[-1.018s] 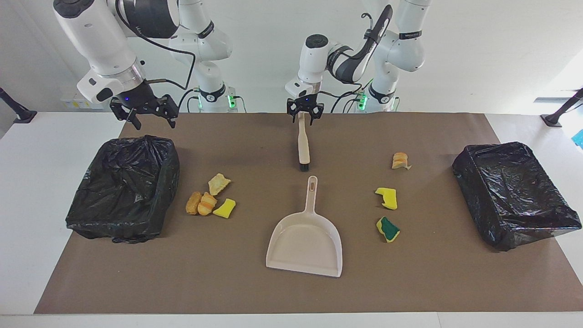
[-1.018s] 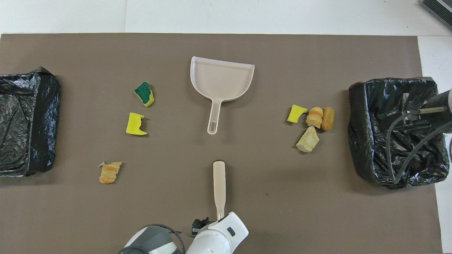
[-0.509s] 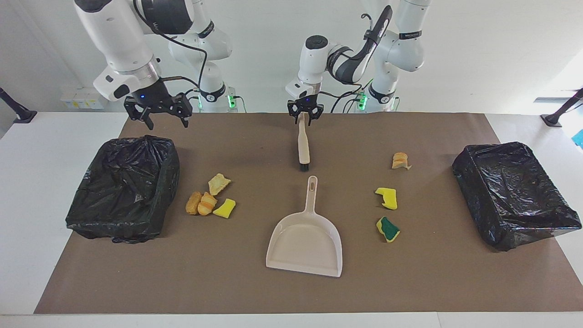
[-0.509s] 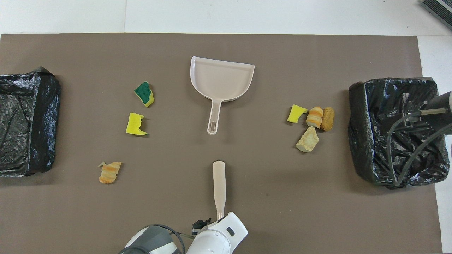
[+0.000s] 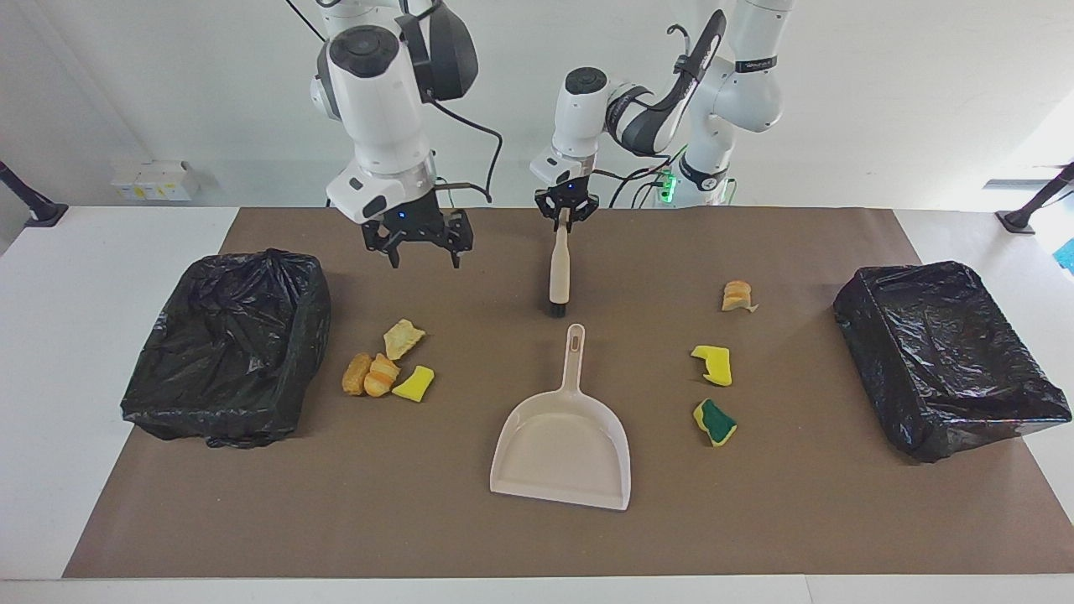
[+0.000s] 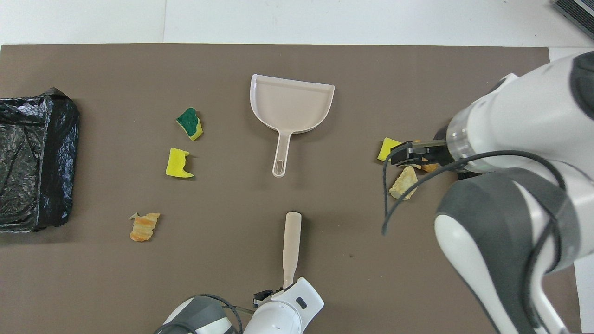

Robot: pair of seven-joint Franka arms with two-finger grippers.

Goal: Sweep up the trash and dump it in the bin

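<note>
The left gripper point(image 5: 564, 220) pinches the beige plastic brush point(image 5: 558, 273) by its handle end; its long axis points toward the beige plastic dustpan point(image 5: 564, 445). The right gripper point(image 5: 419, 252), jaws spread, hangs nearer the dustpan's handle.

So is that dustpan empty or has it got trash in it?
Empty. The dustpan lies flat, its scoop bare; every scrap of trash sits on the mat around it.

A brown mat point(image 5: 797, 520) covered most of a white table point(image 5: 75, 277). In the facing view, small white boxes point(image 5: 155, 180) sat by the wall at upper left. A black stand point(image 5: 29, 205) leaned in at the left edge and another black stand point(image 5: 1036, 205) at the right edge. In the overhead view, a dark ridged object point(image 6: 575, 11) cut the top right corner.
</note>
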